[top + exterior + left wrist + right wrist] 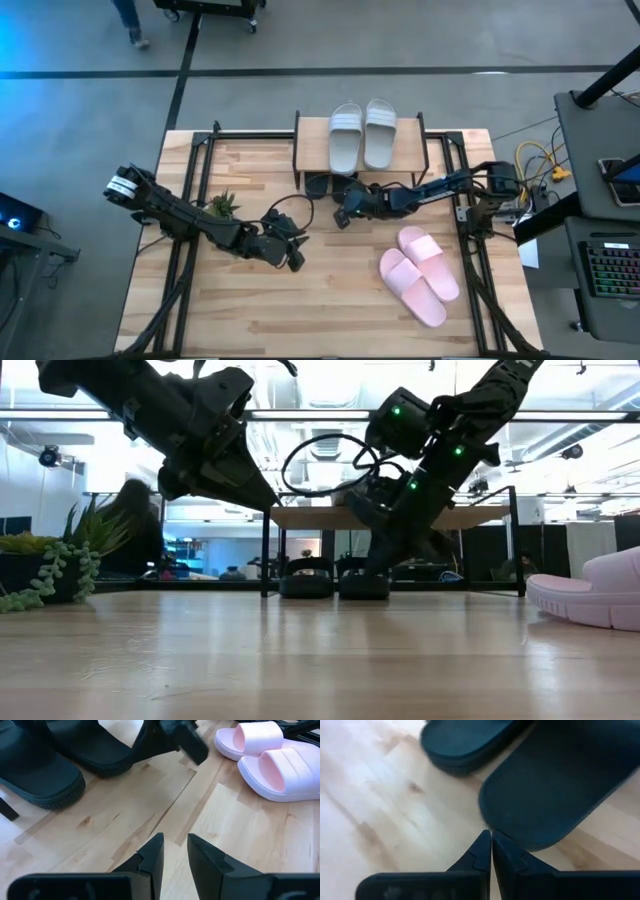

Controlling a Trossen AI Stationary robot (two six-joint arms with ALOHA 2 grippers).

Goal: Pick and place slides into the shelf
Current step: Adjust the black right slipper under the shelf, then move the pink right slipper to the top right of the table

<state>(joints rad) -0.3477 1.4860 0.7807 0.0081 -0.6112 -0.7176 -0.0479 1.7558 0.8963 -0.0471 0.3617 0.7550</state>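
Two grey slides (362, 135) lie side by side on the shelf's top board (408, 150). Two black slides (305, 582) (362, 585) rest on their soles on the table under the shelf. The pink pair (420, 275) lies on the table toward the right. My right gripper (491, 837) is shut and low, its tips at the rim of one black slide (555, 775). My left gripper (175, 845) is open by a narrow gap. It hovers above bare tabletop in front of the shelf and touches nothing. My right gripper's shut fingertips (485, 842) point slanting down at the rounded near end of a black slide (492, 822), which lies flat on the table. I cannot tell whether the tips touch that rim.
A potted plant (222, 205) stands on the table's left part beside the left arm. The shelf's black side frames (265, 550) stand on either side of the black slides. Bare wood (300, 320) lies along the table's near edge. Cables and equipment (600, 200) sit off the right side.
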